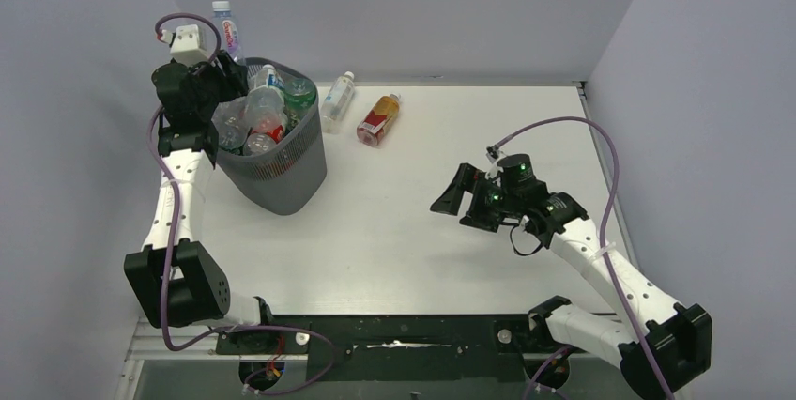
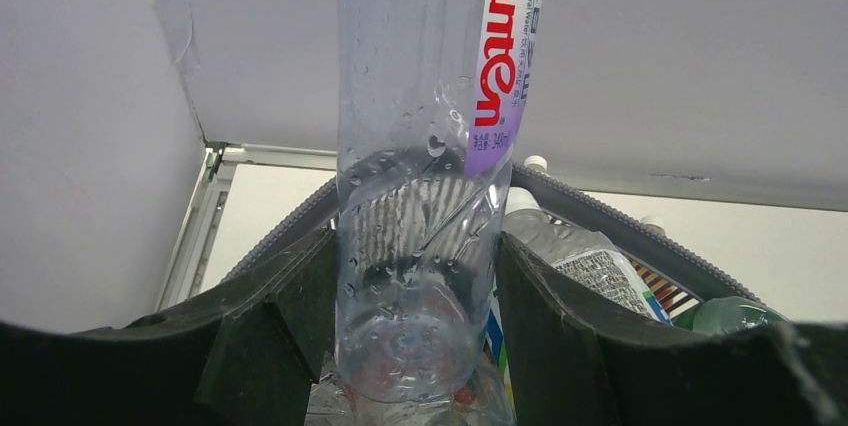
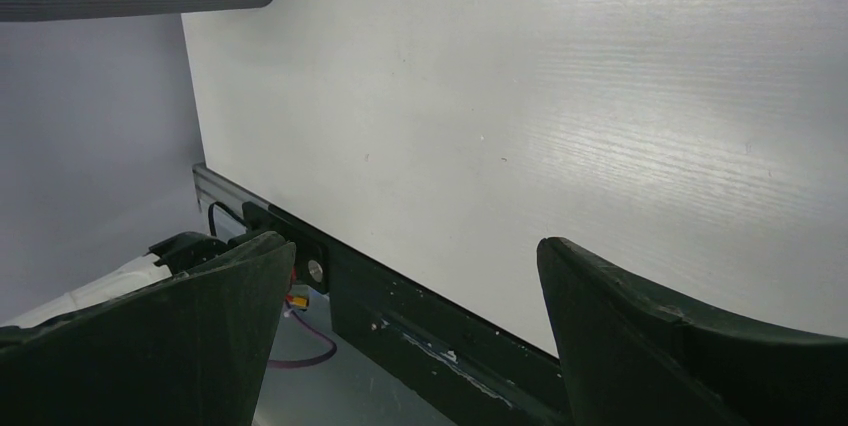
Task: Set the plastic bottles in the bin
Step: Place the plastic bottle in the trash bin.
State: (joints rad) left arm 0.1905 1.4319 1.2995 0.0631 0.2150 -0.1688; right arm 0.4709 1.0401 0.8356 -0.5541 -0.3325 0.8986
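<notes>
The bin [image 1: 282,189], a dark grey mesh wastebasket, stands at the far left, heaped with several plastic bottles [image 1: 263,118]. My left gripper [image 1: 211,90] hovers over its left rim, opening around a clear bottle [image 1: 225,29] with a red and purple label, upright. In the left wrist view this bottle [image 2: 420,196] sits between both fingers of the gripper [image 2: 415,246], its base over the pile, with the bin's rim [image 2: 600,221] behind. A clear bottle [image 1: 337,100] and an amber bottle [image 1: 379,119] lie on the table right of the bin. My right gripper [image 1: 466,201] is open and holds nothing.
Grey walls close the table on the left, back and right. In the right wrist view the open gripper [image 3: 415,246] faces the bare white tabletop [image 3: 560,96] and the black rail [image 3: 430,326] along its near edge.
</notes>
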